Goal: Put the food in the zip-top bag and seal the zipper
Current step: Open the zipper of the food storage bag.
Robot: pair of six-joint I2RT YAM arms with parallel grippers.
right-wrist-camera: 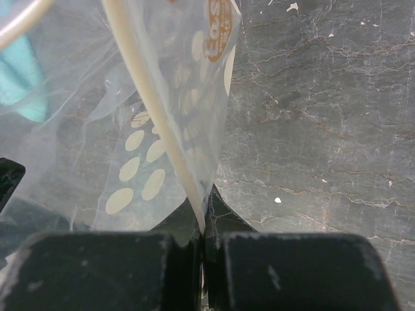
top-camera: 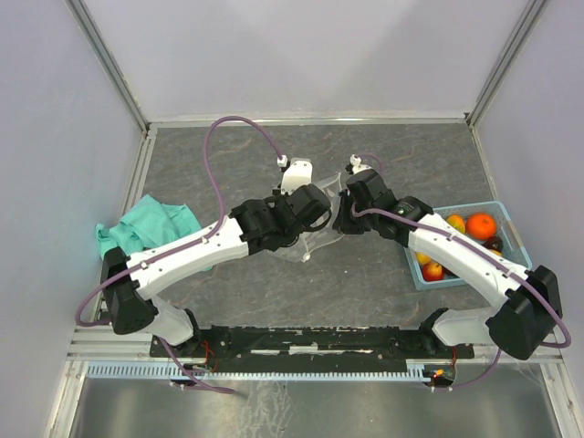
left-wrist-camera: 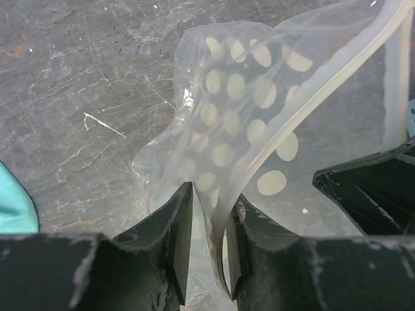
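The zip-top bag [top-camera: 308, 245], clear with white dots, hangs between my two grippers at mid-table. My right gripper [top-camera: 342, 219] is shut on one lip of the zipper [right-wrist-camera: 152, 97], pinched at the fingertips [right-wrist-camera: 204, 207]. My left gripper [top-camera: 319, 217] has its jaws narrowly apart, with the other zipper lip [left-wrist-camera: 311, 107] and bag film [left-wrist-camera: 240, 97] running down between them [left-wrist-camera: 213, 194]; the strip lies against the right pad. The bag mouth is parted and the bag holds nothing. The food [top-camera: 481, 224], orange, red, yellow and dark pieces, lies in the basket at the right.
The blue plastic basket [top-camera: 516, 239] stands at the right, close beside my right forearm. A teal cloth [top-camera: 151, 224] lies crumpled at the left edge and shows in the left wrist view [left-wrist-camera: 13, 207]. The table is dark grey stone with metal frame rails around it.
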